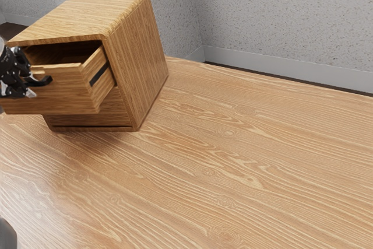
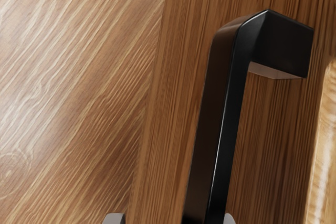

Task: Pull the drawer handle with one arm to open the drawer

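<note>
My claw (image 1: 28,81) sits at the exterior view's left edge, right up against the front face of the drawer (image 1: 64,88), and from here I cannot tell whether it is clamped or loose. In the wrist view the black handle (image 2: 223,129) is just under my hand: a long bar running up the drawer front, then bending at a sharp corner into a short leg that meets the wood. A sliver of shadowed gap shows under that leg, between bar and panel. The drawer stands partway out of the cabinet (image 1: 131,56), with the top edge of its side wall lit and a dark slot along that side. The cavity above it sits in shade under the cabinet's top board. The cabinet rests on the table (image 1: 233,161) at the far part toward the exterior view's left, its near corner edge running down to the tabletop. Beyond that corner the wood grain spreads broad toward the exterior view's right and toward the camera. Behind the table's far edge a pale baseboard (image 1: 291,65) runs under the speckled grey wall (image 1: 280,10).
</note>
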Available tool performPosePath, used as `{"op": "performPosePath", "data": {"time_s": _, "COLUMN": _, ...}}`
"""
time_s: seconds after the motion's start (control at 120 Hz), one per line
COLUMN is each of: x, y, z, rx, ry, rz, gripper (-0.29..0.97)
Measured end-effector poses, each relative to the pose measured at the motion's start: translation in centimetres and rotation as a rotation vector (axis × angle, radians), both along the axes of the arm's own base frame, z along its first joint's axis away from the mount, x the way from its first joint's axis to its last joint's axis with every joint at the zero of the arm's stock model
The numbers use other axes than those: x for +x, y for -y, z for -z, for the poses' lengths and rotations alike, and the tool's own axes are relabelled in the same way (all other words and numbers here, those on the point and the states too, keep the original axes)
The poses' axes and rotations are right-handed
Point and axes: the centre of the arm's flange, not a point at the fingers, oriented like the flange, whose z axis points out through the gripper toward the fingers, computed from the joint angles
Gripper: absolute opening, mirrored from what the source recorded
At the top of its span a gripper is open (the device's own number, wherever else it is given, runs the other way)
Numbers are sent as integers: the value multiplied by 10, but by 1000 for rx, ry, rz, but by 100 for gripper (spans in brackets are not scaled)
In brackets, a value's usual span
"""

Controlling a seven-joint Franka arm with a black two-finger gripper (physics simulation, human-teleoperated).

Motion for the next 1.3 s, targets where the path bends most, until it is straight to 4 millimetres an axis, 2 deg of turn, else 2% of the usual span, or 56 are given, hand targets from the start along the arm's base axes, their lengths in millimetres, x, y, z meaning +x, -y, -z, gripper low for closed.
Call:
{"op": "performPosePath", "data": {"time_s": 0.383, "x": -24, "y": -7, "z": 3, "rx": -24, "ry": -10, "rz": -13, "gripper": 14}}
{"op": "performPosePath", "data": {"time_s": 0.783, "x": -30, "y": 9, "z": 1, "rx": -4, "ry": -13, "rz": -18, "gripper": 14}}
{"op": "performPosePath", "data": {"time_s": 1.125, "x": -44, "y": 18, "z": 0, "rx": 7, "ry": -10, "rz": -34, "gripper": 14}}
{"op": "performPosePath", "data": {"time_s": 1.3, "x": -41, "y": 28, "z": -2, "rx": 20, "ry": -13, "rz": -27, "gripper": 14}}
